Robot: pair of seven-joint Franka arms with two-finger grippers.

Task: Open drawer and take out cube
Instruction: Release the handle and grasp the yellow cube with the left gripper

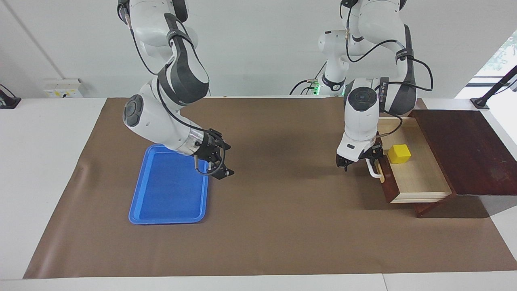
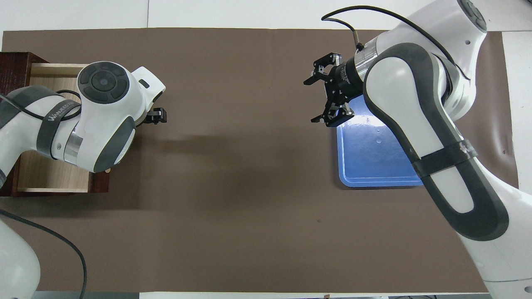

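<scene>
Mat (image 1: 274, 226) brown, on white table (image 1: 44, 169) — white wall — drawer (image 1: 420, 178) open.

Bright yellow cube (image 1: 399, 154), reddish-brown drawer (image 1: 420, 178) with pale wood interior; plain blue tray (image 1: 167, 190), brown table cover (image 1: 282, 226)

My white table (image 1: 48, 169) carries a brown mat (image 1: 282, 226) across its middle. A plain white wall (image 1: 258, 44) fills the frame's top, a socket box (image 1: 62, 88) at upper left, a bright window (image 1: 499, 56) at upper right.
</scene>
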